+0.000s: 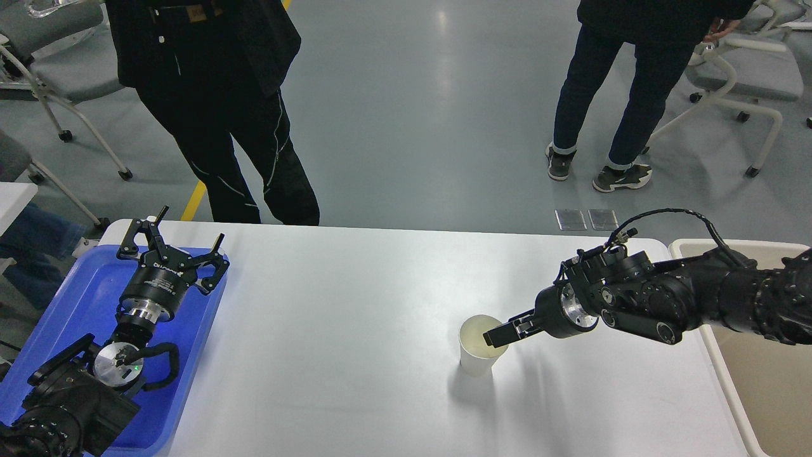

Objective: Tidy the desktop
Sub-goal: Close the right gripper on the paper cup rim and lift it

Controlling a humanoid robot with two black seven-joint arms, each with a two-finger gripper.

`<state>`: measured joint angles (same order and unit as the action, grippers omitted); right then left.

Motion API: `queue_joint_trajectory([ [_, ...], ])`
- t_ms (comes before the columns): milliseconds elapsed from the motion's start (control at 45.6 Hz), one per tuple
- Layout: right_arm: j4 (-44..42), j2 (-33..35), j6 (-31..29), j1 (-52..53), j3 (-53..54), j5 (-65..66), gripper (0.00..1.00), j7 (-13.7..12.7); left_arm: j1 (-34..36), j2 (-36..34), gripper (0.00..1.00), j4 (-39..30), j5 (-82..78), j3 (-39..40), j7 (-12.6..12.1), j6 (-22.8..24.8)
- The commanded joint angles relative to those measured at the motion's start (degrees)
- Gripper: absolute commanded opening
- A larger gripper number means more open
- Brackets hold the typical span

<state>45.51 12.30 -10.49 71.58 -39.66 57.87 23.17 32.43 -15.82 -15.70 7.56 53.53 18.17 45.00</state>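
Note:
The white desktop holds one white paper cup, upright and right of the middle. My right gripper reaches in from the right, its dark tip at the cup's right rim, partly over the opening. Its two fingers cannot be told apart, and it is unclear whether they grip the rim. My left gripper is open and empty, held over the blue tray at the desktop's left end.
A beige bin stands off the desktop's right edge, under my right arm. Two people stand on the floor beyond the far edge. Wheeled chairs stand at the far left and far right.

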Motion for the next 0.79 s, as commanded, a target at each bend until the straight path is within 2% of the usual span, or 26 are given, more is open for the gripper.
queue_joint_trajectory([
  [0,-0.2,-0.1,1.8,-0.6,0.3,0.1,0.24,0.8,0.0,0.0,1.00,0.0,0.0,0.0,0.0,0.0],
  [44,-0.2,-0.1,1.8,-0.5,0.3,0.1,0.05,1.3,0.0,0.0,1.00,0.0,0.0,0.0,0.0,0.0],
  [66,-0.2,-0.1,1.8,-0.5,0.3,0.1,0.00,1.5,0.0,0.0,1.00,0.1,0.0,0.0,0.0,0.0],
  [637,-0.4,0.2,1.9,0.0,4.0,0.1,0.00,1.7,0.0,0.0,1.00,0.1,0.0,0.0,0.0,0.0],
  [768,-0.3,1.1,1.8,0.1,8.2,0.1,0.00,1.7,0.0,0.0,1.00,0.0,0.0,0.0,0.0,0.0],
])
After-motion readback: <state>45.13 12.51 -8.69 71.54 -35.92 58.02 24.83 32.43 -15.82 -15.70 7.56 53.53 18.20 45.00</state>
